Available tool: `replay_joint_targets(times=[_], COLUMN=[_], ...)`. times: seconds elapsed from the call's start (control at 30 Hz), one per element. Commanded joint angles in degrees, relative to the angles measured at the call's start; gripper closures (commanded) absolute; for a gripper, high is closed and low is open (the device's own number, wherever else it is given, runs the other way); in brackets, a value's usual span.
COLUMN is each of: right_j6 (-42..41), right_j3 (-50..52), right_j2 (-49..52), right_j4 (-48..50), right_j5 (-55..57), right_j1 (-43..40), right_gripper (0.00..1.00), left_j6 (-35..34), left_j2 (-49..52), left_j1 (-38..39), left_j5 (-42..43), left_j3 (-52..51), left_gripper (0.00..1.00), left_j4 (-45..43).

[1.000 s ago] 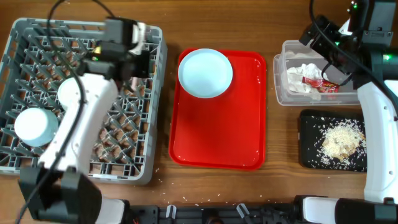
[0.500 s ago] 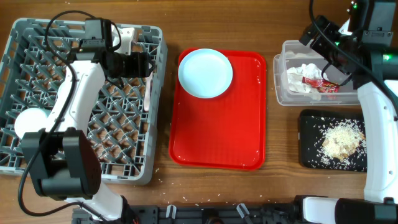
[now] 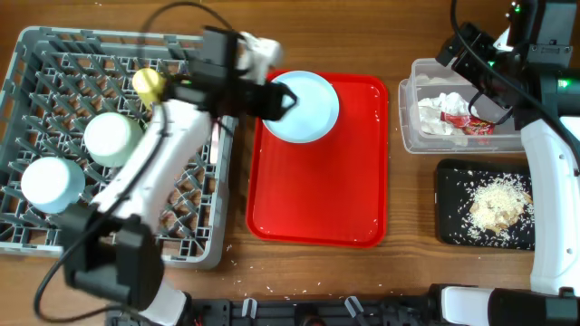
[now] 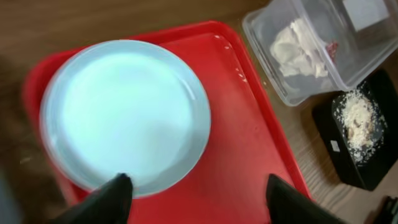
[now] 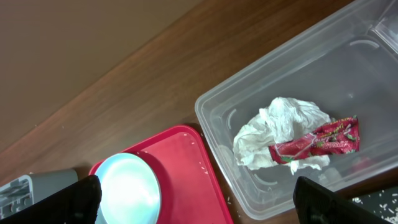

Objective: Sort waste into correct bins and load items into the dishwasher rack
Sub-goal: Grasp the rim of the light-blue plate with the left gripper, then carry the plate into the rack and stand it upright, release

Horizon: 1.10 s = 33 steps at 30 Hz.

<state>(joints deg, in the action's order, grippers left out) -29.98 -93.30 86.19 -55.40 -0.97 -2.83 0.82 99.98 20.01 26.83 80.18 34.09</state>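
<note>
My left gripper (image 4: 199,196) is open and moves fast, well above the red tray (image 4: 249,143), one fingertip (image 4: 115,193) above the near rim of the pale mint-blue plate (image 4: 124,118). Nothing sits between its fingers. From overhead the left gripper (image 3: 283,100) overlaps the plate (image 3: 313,109). The grey dishwasher rack (image 3: 54,68) holds a yellow cup (image 3: 148,83) and two pale mint pieces (image 3: 113,138) (image 3: 52,181). My right gripper (image 5: 199,202) is open above the clear tub (image 5: 373,68), which holds white tissue (image 5: 280,127) and a red wrapper (image 5: 320,143).
A black tray (image 3: 453,181) with a rice clump (image 3: 497,204) lies on the table in front of the clear tub (image 3: 408,91). The red tray (image 3: 317,199) lies between the rack and the two bins. My left arm crosses the rack's right side.
My left gripper opened over the rack's far right corner, then swung right to above the plate. The yellow cup and a mint piece now show in the rack. The right arm stayed still.
</note>
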Motion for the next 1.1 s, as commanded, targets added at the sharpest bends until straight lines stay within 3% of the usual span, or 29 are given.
replay_joint_targets(times=[0.0, 0.2, 0.33, 0.43, 0.47, 0.6, 0.73, 0.83, 0.93, 1.07], right_j6=[-0.1, -0.1, -0.1, -0.1, -0.1, -0.1, -0.1, -0.1, -0.1, -0.1], right_j3=[-0.8, -0.8, -0.8, -0.8, -0.8, -0.8, -0.8, -0.8, -0.8, -0.8], right_j2=[0.2, 0.2, 0.2, 0.2, 0.2, 0.2, 0.2, 0.2, 0.2, 0.2], right_j4=[0.1, 0.1, 0.1, 0.1, 0.1, 0.1, 0.1, 0.1, 0.1, 0.1], right_j5=[1.0, 1.0, 1.0, 1.0, 1.0, 1.0, 1.0, 1.0, 1.0, 1.0], right_j1=[0.0, 0.0, 0.0, 0.0, 0.0, 0.0, 0.0, 0.0, 0.0, 0.0], right_gripper=[0.0, 0.0, 0.0, 0.0, 0.0, 0.0, 0.0, 0.0, 0.0, 0.0], left_j6=[0.1, 0.9, 5.0, 4.9, 4.9, 3.5, 1.1, -4.4, -4.6, -4.5], left_j2=[7.5, 19.4, 21.8, 21.9, 21.9, 21.6, 16.1, 7.2, -3.8, -16.7], left_j1=[7.1, 17.3, 18.4, 18.3, 18.3, 18.4, 18.4, 18.1, 15.5, 5.4], left_j5=[-4.6, -23.4, -24.6, -24.6, -24.6, -24.6, -24.5, -24.5, -23.7, -12.7], left_j3=[-0.4, -0.4, -0.4, -0.4, -0.4, -0.3, -0.3, -0.3, -0.3, -0.3], left_gripper=[0.27, 0.24, 0.25, 0.47, 0.49, 0.96, 0.96, 0.96, 0.96, 0.96], left_j4=[-4.6, -14.7, -15.2, -15.1, -15.0, -14.3, -12.5, -10.1, -4.8, 3.0])
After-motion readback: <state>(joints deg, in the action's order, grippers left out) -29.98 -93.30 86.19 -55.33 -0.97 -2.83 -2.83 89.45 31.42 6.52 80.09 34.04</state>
